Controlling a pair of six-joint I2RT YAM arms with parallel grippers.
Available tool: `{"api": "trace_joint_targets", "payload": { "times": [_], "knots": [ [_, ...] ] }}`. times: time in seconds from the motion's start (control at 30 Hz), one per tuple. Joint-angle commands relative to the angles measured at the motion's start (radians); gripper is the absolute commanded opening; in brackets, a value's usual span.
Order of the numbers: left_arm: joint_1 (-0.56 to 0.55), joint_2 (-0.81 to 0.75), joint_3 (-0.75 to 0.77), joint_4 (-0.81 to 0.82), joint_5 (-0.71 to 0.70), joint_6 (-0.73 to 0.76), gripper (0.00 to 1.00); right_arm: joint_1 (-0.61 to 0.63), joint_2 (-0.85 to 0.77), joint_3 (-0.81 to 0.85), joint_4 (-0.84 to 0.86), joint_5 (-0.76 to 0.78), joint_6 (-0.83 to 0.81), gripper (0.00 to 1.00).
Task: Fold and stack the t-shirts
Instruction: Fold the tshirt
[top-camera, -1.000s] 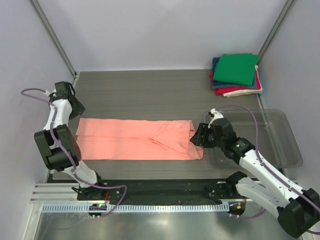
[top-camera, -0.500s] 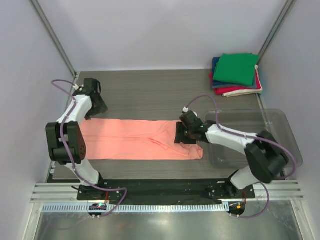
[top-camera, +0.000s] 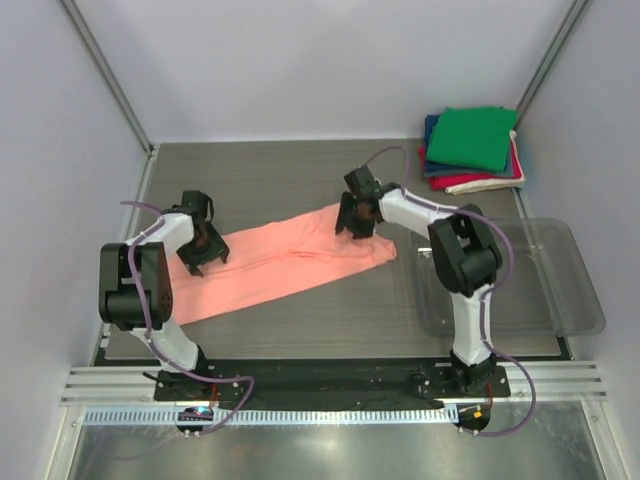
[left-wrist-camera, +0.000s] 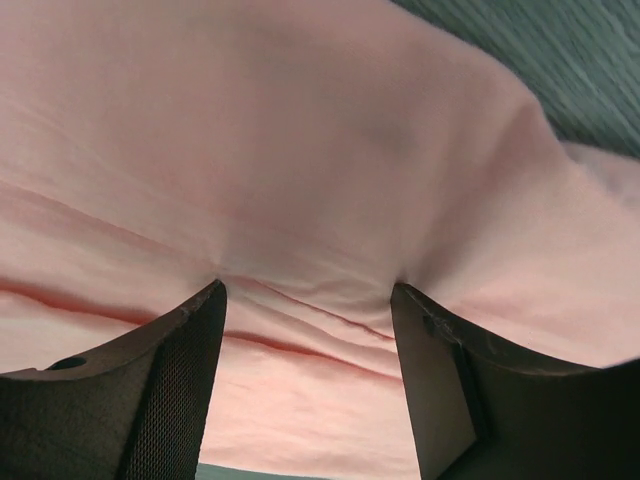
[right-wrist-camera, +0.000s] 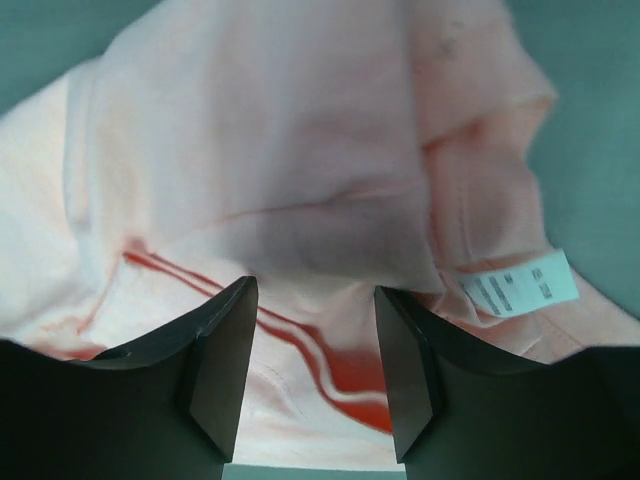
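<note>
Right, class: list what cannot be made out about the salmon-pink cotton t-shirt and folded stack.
Right wrist: white neck label, print too small, blurred.
Top view: folded stack, lower shirts covered by the green folded shirt.
Left wrist: salmon-pink cotton t-shirt, outline cut by frame edges.

- The top external camera sits high above and behind the two arm bases and looks down on the whole table (top-camera: 300, 170) from far
- The left wrist camera rides on the left gripper (top-camera: 205, 243) and looks along its own fingers (left-wrist-camera: 150, 390), very close to the salmon-pink t-shirt (left-wrist-camera: 300, 150), which fills nearly all the frame
- The right wrist camera rides on the right gripper (top-camera: 352, 217), equally close, and faces the collar end with the white neck label (right-wrist-camera: 518, 284)
- All three views share this shirt; each wrist view sees only the part at its own gripper
</note>
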Motion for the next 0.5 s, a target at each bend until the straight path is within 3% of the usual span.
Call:
{"api": "trace_joint_targets", "payload": {
  "times": [0.0,0.07,0.2,0.3,0.47],
  "knots": [
    [-0.045,-0.007,-0.103,0.067,0.121,-0.063,0.68,-0.063,0.290,0.230,-0.078,0.063,-0.092,0.57],
    [-0.082,-0.040,-0.140,0.099,0.135,-0.090,0.67,-0.080,0.421,0.536,-0.201,0.069,-0.136,0.57],
    [-0.192,-0.137,-0.296,0.176,0.303,-0.200,0.67,-0.089,0.728,1.126,-0.350,-0.042,-0.175,0.56],
    [-0.362,-0.191,-0.422,0.280,0.333,-0.319,0.68,-0.088,0.852,1.240,-0.289,-0.127,-0.167,0.57],
    [-0.750,-0.156,-0.521,0.612,0.374,-0.691,0.69,-0.078,0.880,1.159,-0.023,-0.265,-0.138,0.58]
  ]
}}
